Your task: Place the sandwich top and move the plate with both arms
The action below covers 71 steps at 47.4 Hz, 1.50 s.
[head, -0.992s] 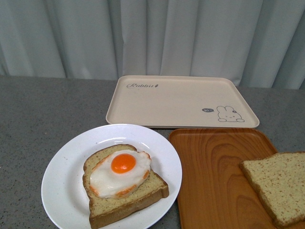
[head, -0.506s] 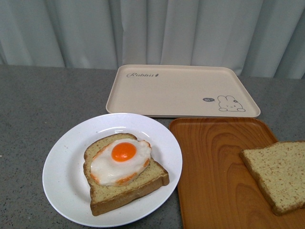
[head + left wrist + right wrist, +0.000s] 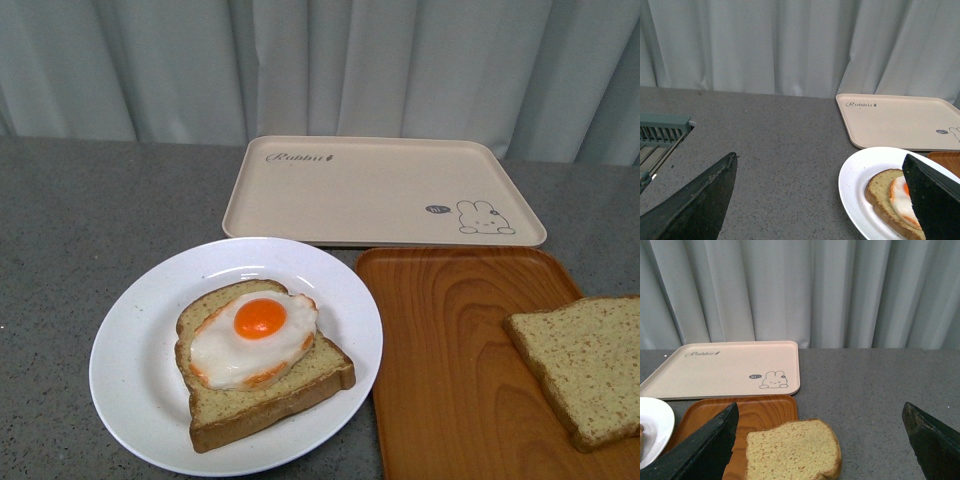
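Two bread slices lie well apart on a grey table [image 3: 90,220] before a pale curtain [image 3: 320,65]. One, the egg slice [image 3: 270,400], carries a fried egg [image 3: 255,338] and rests on the white plate [image 3: 130,370] at the near left of the front view. The other, the sandwich top [image 3: 585,365], lies flat and bare on the right part of the wooden tray [image 3: 450,370], cut off by the picture edge. Plate and wooden tray sit just beside each other; whether they touch cannot be told. The rabbit tray [image 3: 380,190] lies behind both. The left gripper [image 3: 819,165], seen in its wrist view, hangs above the table with jaws released and spread wide, one finger [image 3: 932,200] overlapping the plate's right side in the picture. The right gripper [image 3: 820,407] likewise has jaws spread wide and grasps nothing; the sandwich top appears between its fingers, apart from both.
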### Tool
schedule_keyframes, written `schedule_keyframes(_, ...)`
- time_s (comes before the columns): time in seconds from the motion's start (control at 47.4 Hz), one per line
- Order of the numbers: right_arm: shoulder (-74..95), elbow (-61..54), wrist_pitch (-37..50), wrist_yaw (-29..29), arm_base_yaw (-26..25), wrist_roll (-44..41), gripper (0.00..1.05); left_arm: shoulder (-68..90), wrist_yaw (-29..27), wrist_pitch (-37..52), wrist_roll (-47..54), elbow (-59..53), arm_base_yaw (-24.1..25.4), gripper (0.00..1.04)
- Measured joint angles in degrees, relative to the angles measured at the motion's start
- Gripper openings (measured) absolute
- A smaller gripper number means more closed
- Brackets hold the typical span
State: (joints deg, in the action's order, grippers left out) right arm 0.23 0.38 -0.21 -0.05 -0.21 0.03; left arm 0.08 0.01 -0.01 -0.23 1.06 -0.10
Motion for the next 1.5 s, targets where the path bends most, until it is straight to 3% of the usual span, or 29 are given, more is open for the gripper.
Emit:
schedule_keyframes(1.224,0.0,0.0,0.0,0.0,0.0,0.0,0.96,0.0,0.0,0.0,0.0,0.0,0.0,0.98)
schedule_keyframes(1.308,3.1,2.7,-7.2,-3.1,-0.3,8.9,0.96,0.0,0.0,0.0,0.0,0.0,0.0,0.98)
schedule_keyframes(1.498,8.6,5.9,-15.6,-1.3,2.6,34.2,0.96,0.0,0.0,0.0,0.0,0.0,0.0,0.98)
